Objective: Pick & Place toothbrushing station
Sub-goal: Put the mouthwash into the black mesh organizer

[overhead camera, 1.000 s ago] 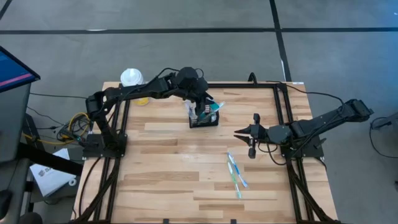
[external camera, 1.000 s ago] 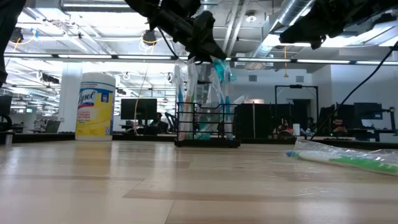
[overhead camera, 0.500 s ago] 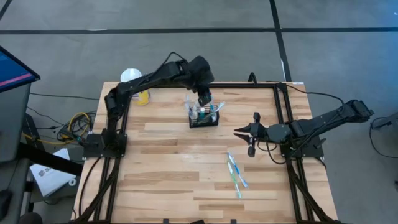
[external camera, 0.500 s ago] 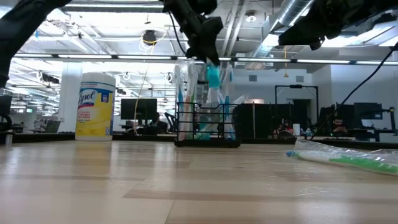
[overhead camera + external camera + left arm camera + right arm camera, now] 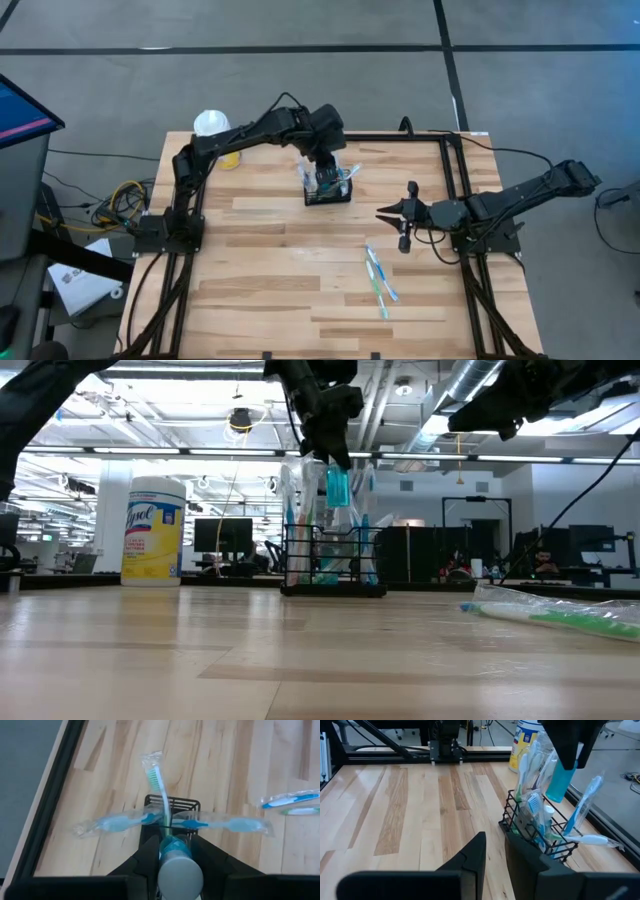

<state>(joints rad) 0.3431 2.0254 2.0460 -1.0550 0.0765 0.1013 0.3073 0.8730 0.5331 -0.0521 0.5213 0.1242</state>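
The toothbrushing station (image 5: 328, 192), a small black wire holder, stands on the far middle of the wooden table, with wrapped toothbrushes (image 5: 159, 780) sticking out of it. It also shows in the low view as the station (image 5: 333, 560) and in the right wrist view as the station (image 5: 535, 832). My left gripper (image 5: 328, 165) hovers right above it, shut on a teal tube (image 5: 337, 488). My right gripper (image 5: 400, 215) waits at the table's right side, its fingers (image 5: 479, 845) slightly apart with nothing between them. My left gripper pinches the teal tube (image 5: 175, 849) between its two fingers, near the grey cap end (image 5: 180, 877). The fingers come from above, slanting steeply down. The tube (image 5: 559, 782) hangs upright below them, lifted above the holder's rim among the brush tops.
Two wrapped toothbrushes (image 5: 378, 280) lie on the table's right near part, also seen in the low view as the toothbrushes (image 5: 560, 618). A yellow wipes canister (image 5: 152, 530) with a white cap (image 5: 212, 125) stands at the far left corner. A black frame edges the table.
My left gripper has tipped from a shallow slant to pointing steeply down over the holder. The teal tube has swung from tilted toward the right to hanging upright above the holder. My right arm has kept still.
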